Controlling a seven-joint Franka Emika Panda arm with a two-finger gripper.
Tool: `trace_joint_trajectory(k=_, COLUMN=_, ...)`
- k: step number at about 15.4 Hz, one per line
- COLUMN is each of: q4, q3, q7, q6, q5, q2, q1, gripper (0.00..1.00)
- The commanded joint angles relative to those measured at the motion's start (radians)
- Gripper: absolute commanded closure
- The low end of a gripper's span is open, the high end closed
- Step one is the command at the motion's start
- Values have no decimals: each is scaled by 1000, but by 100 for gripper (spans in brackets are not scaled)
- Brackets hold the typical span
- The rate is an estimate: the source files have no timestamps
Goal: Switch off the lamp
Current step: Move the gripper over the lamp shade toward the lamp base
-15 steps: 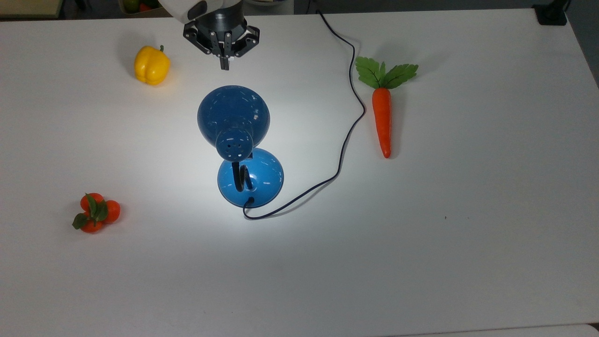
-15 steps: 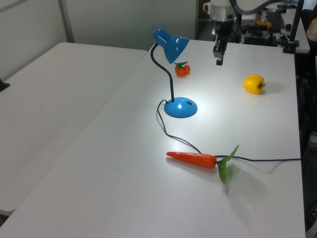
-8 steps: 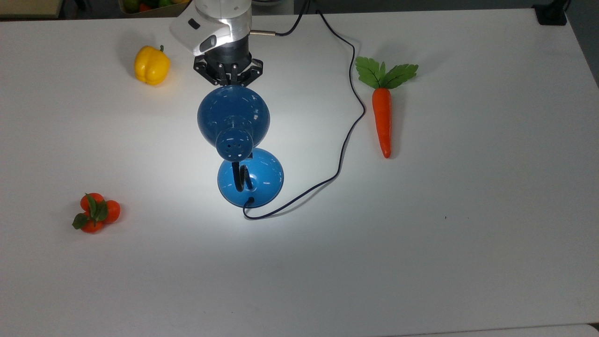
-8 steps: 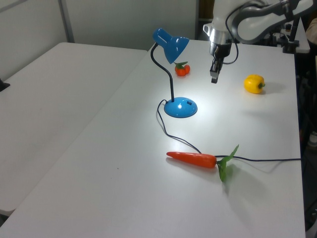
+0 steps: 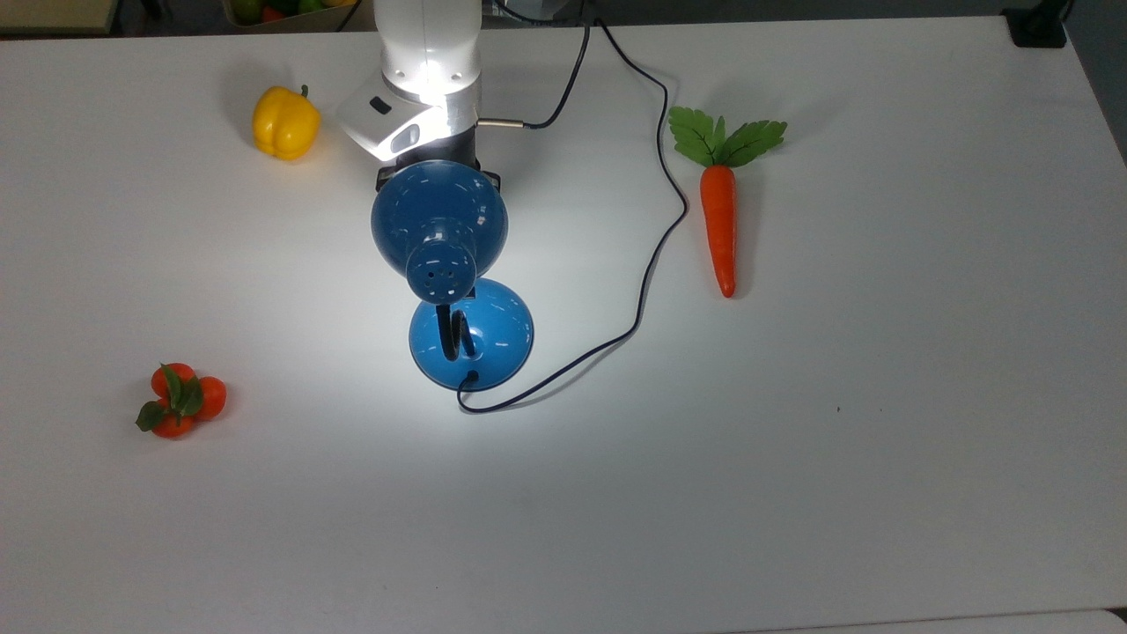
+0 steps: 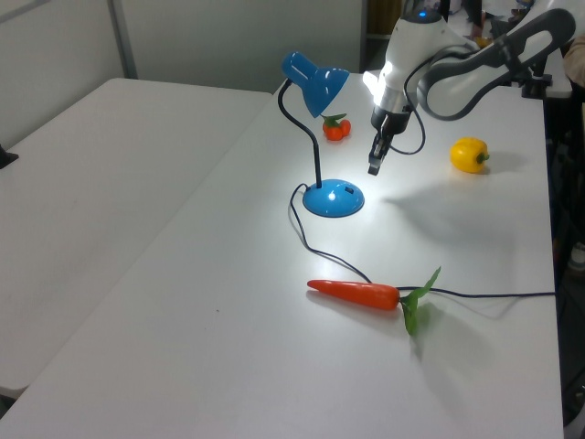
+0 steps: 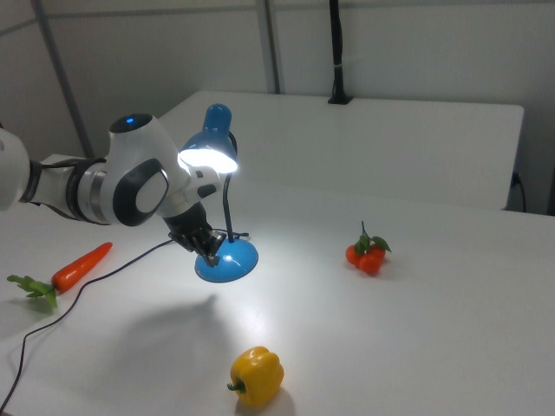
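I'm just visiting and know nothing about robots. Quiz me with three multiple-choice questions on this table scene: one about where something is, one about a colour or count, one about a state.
1. In the top view, where does the carrot lie relative to the lamp?
A. To its right
B. To its left
C. Under its shade

2. What colour is the pepper?
A. Green
B. Yellow
C. Red

3. Is the lamp on?
A. No, it is dark
B. Yes, it is lit
C. It has tipped over

Answers:
1. A: the carrot lies on the top view's right of the lamp, beyond its black cord.
2. B: the pepper is plain yellow.
3. B: the shade glows in the right view and a bright pool falls on the table round the upright lamp, with the gripper close to its base.
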Motion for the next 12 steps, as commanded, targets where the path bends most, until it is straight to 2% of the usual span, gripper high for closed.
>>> trace_joint_trajectory(k=1, q4=-2, q3=-3, q7=-18, q6=101, q5=21, q2=55, q1=11, gripper=100)
trace_joint_trajectory(k=5, q4=-1, q3=0, q7=-27, q6=179, q5=19, q2=80, q1=11, gripper=100)
trace_joint_trajectory(k=12, q4=1, q3=9, q7=-29, q6=181, q5=13, q2=80, q1=16, gripper=100)
